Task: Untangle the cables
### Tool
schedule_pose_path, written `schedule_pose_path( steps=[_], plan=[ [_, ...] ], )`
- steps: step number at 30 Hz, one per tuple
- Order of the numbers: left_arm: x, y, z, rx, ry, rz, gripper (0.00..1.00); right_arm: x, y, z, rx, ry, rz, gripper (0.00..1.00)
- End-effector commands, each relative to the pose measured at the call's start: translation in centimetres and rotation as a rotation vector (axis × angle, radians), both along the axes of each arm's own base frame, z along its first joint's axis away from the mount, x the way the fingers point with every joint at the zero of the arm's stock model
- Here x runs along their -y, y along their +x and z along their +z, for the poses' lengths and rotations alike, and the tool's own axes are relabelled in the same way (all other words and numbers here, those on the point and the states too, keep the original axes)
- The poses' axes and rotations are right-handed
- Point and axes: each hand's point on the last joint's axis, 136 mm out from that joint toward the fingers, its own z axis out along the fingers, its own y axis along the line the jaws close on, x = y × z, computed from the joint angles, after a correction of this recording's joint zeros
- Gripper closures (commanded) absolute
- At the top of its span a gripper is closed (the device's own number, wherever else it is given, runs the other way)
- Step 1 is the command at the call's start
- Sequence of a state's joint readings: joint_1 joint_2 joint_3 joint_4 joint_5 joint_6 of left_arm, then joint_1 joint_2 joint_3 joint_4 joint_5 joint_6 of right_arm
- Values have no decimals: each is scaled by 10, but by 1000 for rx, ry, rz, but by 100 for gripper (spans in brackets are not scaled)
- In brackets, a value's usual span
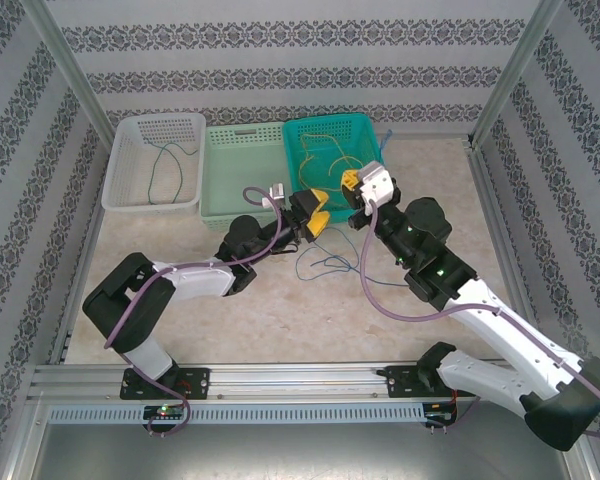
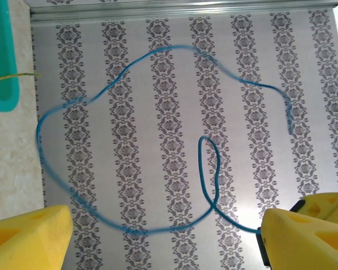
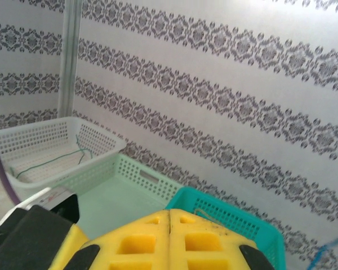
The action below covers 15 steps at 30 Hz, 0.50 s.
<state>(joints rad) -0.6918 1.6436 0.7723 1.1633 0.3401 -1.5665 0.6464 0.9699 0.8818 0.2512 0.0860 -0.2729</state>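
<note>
We see the left pincer (image 1: pixel 318 210) just in front of the teal basket (image 1: pixel 325 121), released, its jaws spread wide. The blue cable (image 2: pixel 174 48) loops on the basket's near side, and one strand runs up to a finger; we cannot tell if it touches. The right pincer (image 1: pixel 350 181), at the basket's near rim, is clenched. The yellow cable (image 1: pixel 332 150) lies inside the teal basket. The green cable (image 1: pixel 160 175) lies in the white basket (image 1: pixel 130 130), well left of it.

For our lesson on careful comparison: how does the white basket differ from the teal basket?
Colour: the white basket is white, the teal basket a bright blue-green.
Place: the white basket sits at the left end of the row, the teal basket at the right end, with a pale green basket between them.
Contents: the white basket holds a green cable, the teal basket a yellow cable.
Both are open, perforated and rectangular.
</note>
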Motion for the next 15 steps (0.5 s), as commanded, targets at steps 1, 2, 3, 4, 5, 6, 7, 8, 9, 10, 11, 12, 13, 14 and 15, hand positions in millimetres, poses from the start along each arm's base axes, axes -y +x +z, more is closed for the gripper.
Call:
schedule_pose_path(
  steps=[1, 2, 3, 4, 5, 6, 7, 8, 9, 10, 11, 12, 13, 14, 15],
  plan=[
    [-8, -10, 40, 64, -112, -20, 13, -1, -2, 39, 180, -14, -26, 100],
    [-7, -11, 40, 60, -116, -23, 13, -3, 0, 39, 200, -38, -35, 100],
    [-7, -10, 39, 55, -119, -26, 13, -5, 2, 39, 217, -59, -39, 100],
    [-6, -10, 38, 48, -122, -30, 13, -7, 4, 39, 229, -75, -42, 100],
    [-6, -10, 37, 39, -127, -34, 13, -10, 5, 40, 241, -82, -42, 100],
    [-5, -10, 36, 32, -132, -35, 13, -12, 6, 40, 244, -82, -36, 100],
    [-5, -9, 34, 25, -138, -34, 13, -14, 6, 41, 248, -77, -32, 100],
    [-4, -8, 34, 23, -149, -35, 13, -17, 4, 42, 255, -70, -24, 100],
    [-3, -7, 34, 18, -161, -36, 14, -20, 3, 42, 265, -65, -22, 100],
    [-1, -6, 35, 18, -173, -40, 14, -22, 2, 41, 276, -67, -23, 100],
    [1, -6, 37, 19, -187, -46, 14, -24, 2, 43, 295, -66, -30, 100],
    [3, -5, 38, 22, -195, -51, 15, -27, 1, 41, 305, -67, -28, 100],
    [5, -4, 38, 24, -201, -54, 15, -30, 0, 42, 310, -62, -22, 100],
    [6, -3, 38, 21, -206, -56, 15, -34, -1, 42, 313, -58, -13, 100],
    [8, -1, 38, 20, -212, -57, 16, -38, -2, 42, 317, -57, -6, 100]
  ],
)
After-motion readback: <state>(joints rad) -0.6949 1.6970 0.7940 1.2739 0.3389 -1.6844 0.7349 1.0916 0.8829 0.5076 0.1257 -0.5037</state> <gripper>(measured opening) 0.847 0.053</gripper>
